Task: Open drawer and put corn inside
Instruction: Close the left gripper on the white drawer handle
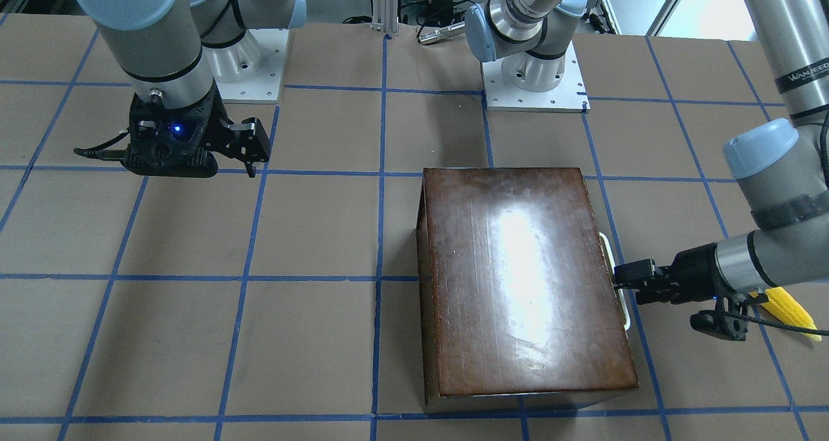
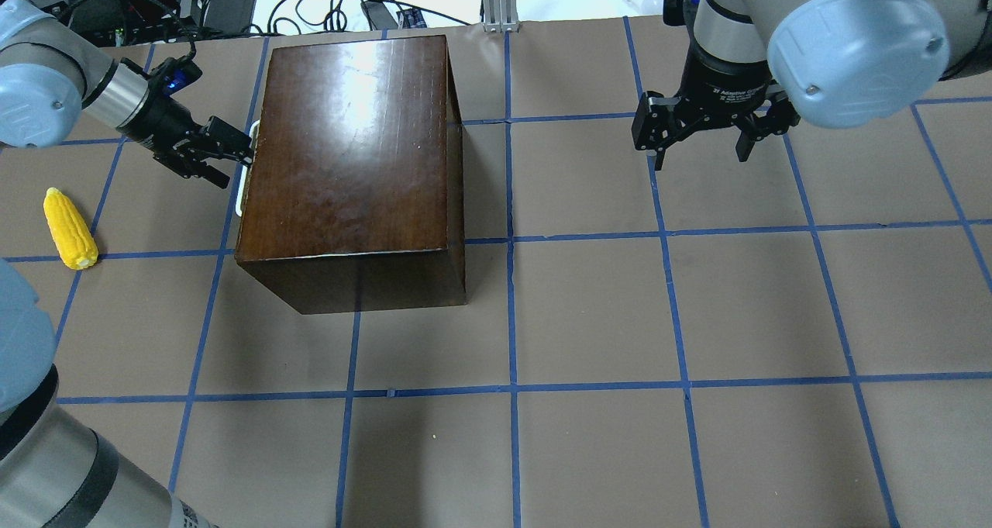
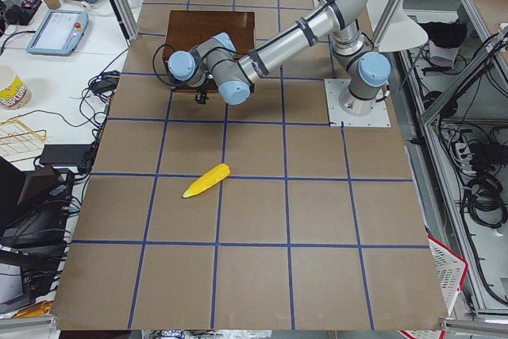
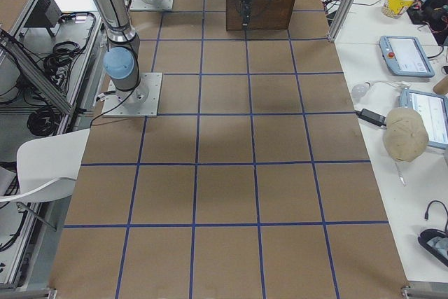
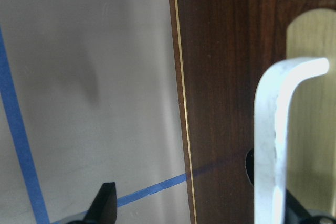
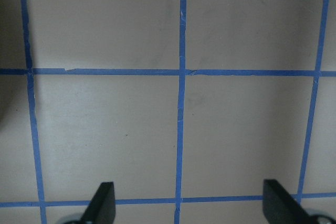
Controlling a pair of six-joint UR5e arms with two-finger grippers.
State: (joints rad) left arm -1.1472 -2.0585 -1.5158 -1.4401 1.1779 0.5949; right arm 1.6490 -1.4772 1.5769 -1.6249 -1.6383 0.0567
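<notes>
Drawer [image 5: 226, 77] with the dark-brown worn front panel sits fully shut in the glossy dark-brown wooden box [image 2: 349, 148], so nothing shows of its inside. The box stands on the brown paper-covered table [image 2: 589, 311], which is ruled into squares by blue tape.

The grey left arm [image 2: 116, 98] reaches down beside the box, its wrist pointing mostly down, tilted toward the drawer front. The grey right arm [image 2: 728, 39] hangs on the box's far side from the drawer front, well apart from the box, wrist pointing straight down at bare table.

The black left gripper [image 2: 225, 150] is spread at the drawer front. Its fingers reach either side of the cream bar handle [image 5: 270, 145], and the wrist view shows the handle close against one finger [image 5: 105, 203], far from the other. It does not pinch the handle. The black right gripper [image 2: 701, 156] is spread wide and holds nothing.

The bright yellow tapered corn cob [image 2: 70, 228] lies flat on the table on the drawer-front side of the box, apart from it, beyond the left gripper.
</notes>
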